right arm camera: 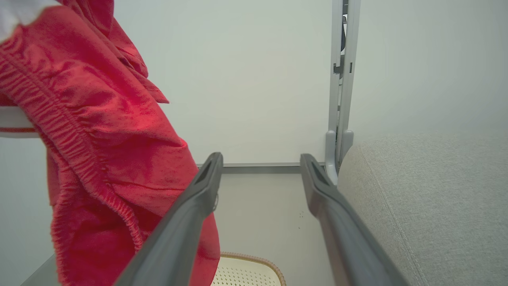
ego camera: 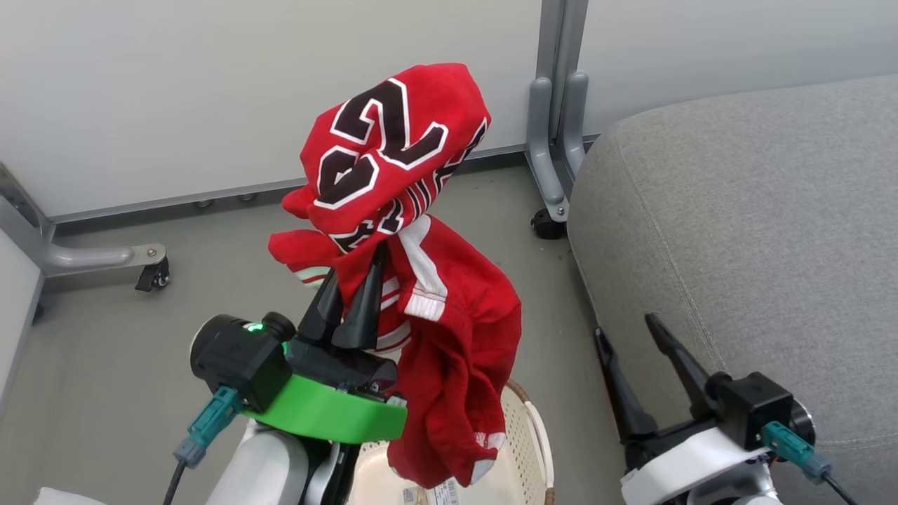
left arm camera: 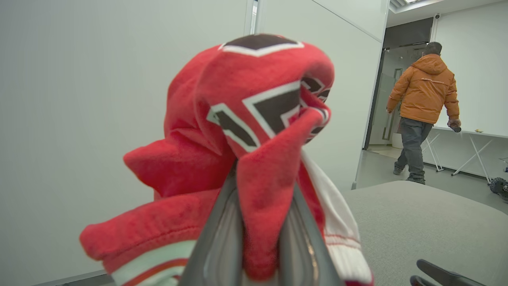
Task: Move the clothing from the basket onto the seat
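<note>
Pinching the clothing (ego camera: 393, 140) by what seems one thin fold, the left gripper (ego camera: 358, 270) could lose it if its hanging tail snags the basket (ego camera: 520, 449) rim before the seat (ego camera: 736, 210).

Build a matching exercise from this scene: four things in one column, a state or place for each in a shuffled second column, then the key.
Things
1. left gripper
2. right gripper
3. basket
4. seat

States or places
A. grey, on the robot's right side
B. open, holding nothing
C. low down, under the hanging jersey
D. raised, shut on red cloth

Pairs: 1-D, 2-B, 3-C, 4-A
</note>
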Motion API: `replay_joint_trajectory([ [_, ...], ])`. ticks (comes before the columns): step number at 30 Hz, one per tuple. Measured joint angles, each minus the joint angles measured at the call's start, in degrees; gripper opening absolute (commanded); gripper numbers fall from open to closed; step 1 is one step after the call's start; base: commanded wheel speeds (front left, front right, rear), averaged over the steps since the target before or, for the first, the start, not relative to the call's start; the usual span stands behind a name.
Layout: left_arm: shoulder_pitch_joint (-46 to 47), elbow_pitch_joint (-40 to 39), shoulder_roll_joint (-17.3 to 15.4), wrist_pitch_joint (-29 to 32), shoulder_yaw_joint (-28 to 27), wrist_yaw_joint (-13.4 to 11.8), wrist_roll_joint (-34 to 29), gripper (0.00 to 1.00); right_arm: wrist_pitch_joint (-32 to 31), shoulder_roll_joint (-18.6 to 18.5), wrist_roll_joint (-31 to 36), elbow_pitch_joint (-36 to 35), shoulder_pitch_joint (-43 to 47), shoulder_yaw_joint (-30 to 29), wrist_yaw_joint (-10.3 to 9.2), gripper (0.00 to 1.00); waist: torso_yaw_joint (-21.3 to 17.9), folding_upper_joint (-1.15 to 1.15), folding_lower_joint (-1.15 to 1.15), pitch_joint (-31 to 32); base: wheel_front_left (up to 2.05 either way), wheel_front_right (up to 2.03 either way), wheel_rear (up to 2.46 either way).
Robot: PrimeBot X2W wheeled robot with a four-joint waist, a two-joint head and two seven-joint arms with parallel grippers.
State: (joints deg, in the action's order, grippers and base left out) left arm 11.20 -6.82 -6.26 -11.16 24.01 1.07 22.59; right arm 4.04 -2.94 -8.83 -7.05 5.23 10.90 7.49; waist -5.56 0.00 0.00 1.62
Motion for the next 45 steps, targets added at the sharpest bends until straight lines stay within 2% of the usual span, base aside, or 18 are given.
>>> replay_joint_trajectory([
  [4,0.0,0.0,0.0,0.1,0.2,0.0,0.1,0.0,-1.0,-0.9,-2.5,-0.3,-0.7,4.2,0.0,1.0,0.2,0.0,0.0,-0.1,0.0,0.0,0.0],
  [12,0.1,0.2,-0.1,0.1,0.8,0.0,0.1,0.0,-2.0,-4.0,-8.4,-0.5,-7.5,18.5,0.0,1.0,0.6,0.0,0.0,-0.6,0.0,0.0,0.0],
  [17,0.2,0.6,0.0,0.2,1.8,0.0,0.1,0.0,-1.3,-4.9,-10.0,2.1,-12.8,23.3,0.0,1.0,1.2,0.0,0.0,-0.8,0.0,0.0,0.0],
  [32,1.2,1.6,0.6,0.9,5.4,1.0,0.5,0.0,1.9,-3.0,-13.0,14.8,-26.7,31.1,0.0,1.0,3.3,0.0,0.0,-0.9,0.0,0.0,0.0],
  [43,1.3,2.9,0.7,1.7,6.2,1.0,1.1,0.0,5.4,-2.0,-14.9,18.3,-31.2,32.8,0.0,1.0,3.6,0.0,0.0,-0.8,0.0,0.0,0.0],
  [44,1.3,2.9,0.7,1.7,6.3,1.0,1.1,0.0,5.7,-1.9,-15.1,18.5,-31.4,32.9,0.0,0.95,3.6,0.0,0.0,-0.8,0.0,0.0,0.0],
  [45,1.3,2.9,0.7,1.8,6.5,1.0,1.1,0.0,6.0,-1.8,-15.3,18.8,-31.5,32.9,0.0,0.47,3.6,0.0,0.0,-0.8,0.0,0.0,0.0],
])
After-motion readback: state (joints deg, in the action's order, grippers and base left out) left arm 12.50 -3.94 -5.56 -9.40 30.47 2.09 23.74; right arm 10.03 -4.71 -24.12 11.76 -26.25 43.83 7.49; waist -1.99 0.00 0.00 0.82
